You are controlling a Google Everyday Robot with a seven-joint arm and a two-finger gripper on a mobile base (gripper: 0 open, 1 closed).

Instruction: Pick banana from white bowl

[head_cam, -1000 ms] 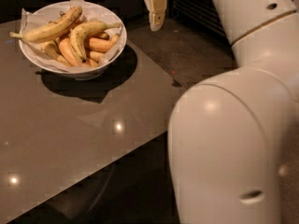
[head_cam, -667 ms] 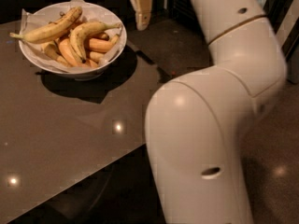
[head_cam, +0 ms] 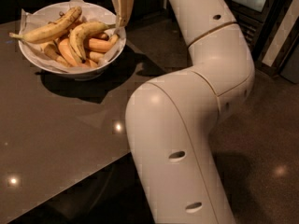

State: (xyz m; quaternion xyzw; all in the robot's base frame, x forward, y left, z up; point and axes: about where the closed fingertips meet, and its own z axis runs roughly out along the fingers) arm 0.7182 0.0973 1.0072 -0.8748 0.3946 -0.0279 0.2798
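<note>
The white bowl (head_cam: 56,68) stands on the dark table at the upper left, lined with crinkled white paper. The strongly curved yellow banana (head_cam: 83,35) lies in its middle, stem end pointing right toward the rim. A longer, nearly straight banana (head_cam: 50,27) lies across the back, and stubby orange-toned bananas (head_cam: 99,45) lie beneath. My gripper (head_cam: 122,14) hangs tan-coloured over the bowl's right rim, just above the curved banana's stem end. It holds nothing.
The dark glossy table (head_cam: 60,139) runs from the bowl toward the front, its edge slanting to the lower left. My large white arm (head_cam: 187,125) fills the middle and right of the view. Dark speckled floor (head_cam: 271,148) and dark cabinets lie to the right.
My gripper has moved left from beyond the bowl's right side to above its right rim. The arm's elbow has swung with it. The bowl and bananas have not moved.
</note>
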